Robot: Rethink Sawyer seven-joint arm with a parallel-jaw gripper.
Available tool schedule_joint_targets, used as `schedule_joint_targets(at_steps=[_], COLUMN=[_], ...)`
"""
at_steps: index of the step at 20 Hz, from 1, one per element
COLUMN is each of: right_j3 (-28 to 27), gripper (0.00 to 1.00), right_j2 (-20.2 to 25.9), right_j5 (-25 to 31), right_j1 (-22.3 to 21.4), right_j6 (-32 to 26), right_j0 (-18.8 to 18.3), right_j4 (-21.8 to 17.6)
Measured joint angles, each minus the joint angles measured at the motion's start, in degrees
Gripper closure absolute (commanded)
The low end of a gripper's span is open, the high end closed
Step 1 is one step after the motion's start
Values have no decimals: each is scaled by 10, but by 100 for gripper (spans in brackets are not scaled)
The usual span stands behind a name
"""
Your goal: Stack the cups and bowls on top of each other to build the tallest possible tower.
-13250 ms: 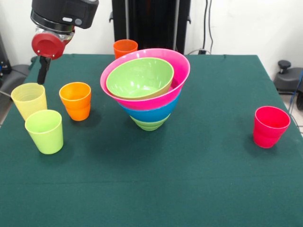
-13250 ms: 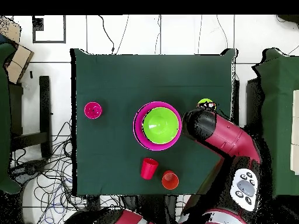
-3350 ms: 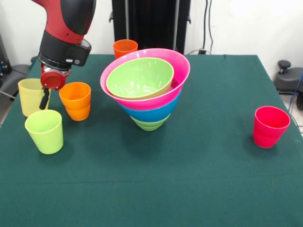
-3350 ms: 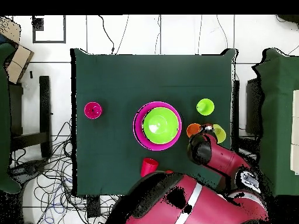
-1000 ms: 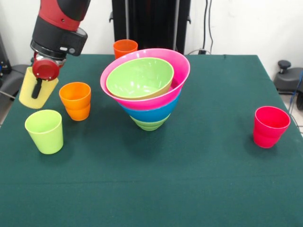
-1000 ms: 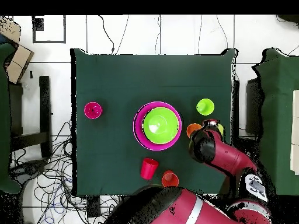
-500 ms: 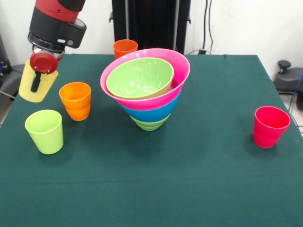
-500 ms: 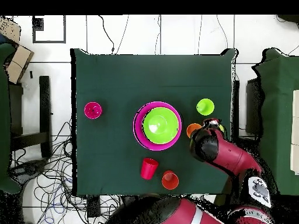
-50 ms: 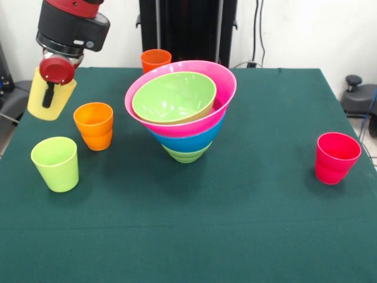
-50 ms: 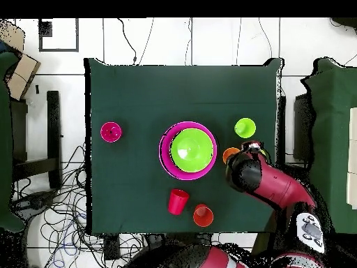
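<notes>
Nearest on the green counter [image 9: 247, 236] stand the lime green cup [image 9: 55, 163] and the red cup [image 9: 336, 157], both loose and well apart, with an orange cup [image 9: 94, 125] just behind the lime one. Mid-counter sits the tower [image 9: 181, 109], four nested bowls with the small light green bowl [image 9: 174, 96] on top, so by my reading the bowls are done and every cup is left. Farther back, the pincer [image 9: 50, 91] is clamped on the pale yellow cup [image 9: 52, 101], held clear of the counter, and a second orange cup [image 9: 155, 60] waits behind the tower.

Tower [image 9: 182, 112] mid-table [image 9: 235, 236]; three cups [image 9: 94, 125] left, one cup [image 9: 336, 157] right.
</notes>
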Motion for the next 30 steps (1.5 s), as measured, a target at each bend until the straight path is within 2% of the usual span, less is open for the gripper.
schedule_joint_targets(at_steps=[30], right_j3=[-12], gripper=[100], right_j2=[-17], right_j5=[156], right_j1=[-44], right_j6=[0], right_j0=[63], right_j4=[20])
